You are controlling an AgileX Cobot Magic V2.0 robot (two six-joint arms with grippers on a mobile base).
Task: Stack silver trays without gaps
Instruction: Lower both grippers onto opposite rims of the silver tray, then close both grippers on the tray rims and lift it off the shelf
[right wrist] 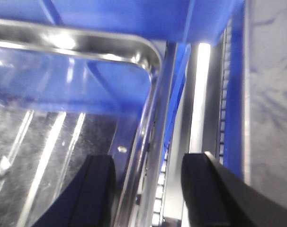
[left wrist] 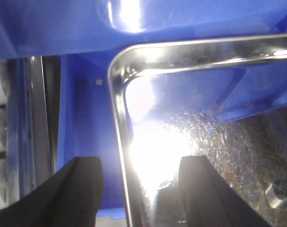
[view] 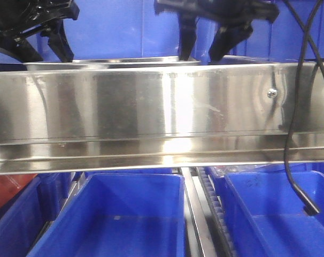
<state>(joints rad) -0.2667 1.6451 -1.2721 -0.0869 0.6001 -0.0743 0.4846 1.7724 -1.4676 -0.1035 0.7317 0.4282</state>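
Blue bin [left wrist: 63, 28] behind; left hand [left wrist: 139, 163], right hand [right wrist: 152, 158] both wide, astride silver tray [left wrist: 116, 94] rims.

Long steel rail [view: 151, 112] across front, blue bins [view: 124, 214] below, black cable [view: 293, 107] hanging

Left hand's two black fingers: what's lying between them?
The side rim of the silver tray, which the left hand straddles; the left wrist view shows it.

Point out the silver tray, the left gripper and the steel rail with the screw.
silver tray [left wrist: 205, 49], left wrist view, on its far rim.
left gripper [left wrist: 139, 165], left wrist view, midway between its fingertips.
steel rail [view: 151, 107], front view, on its flat face.
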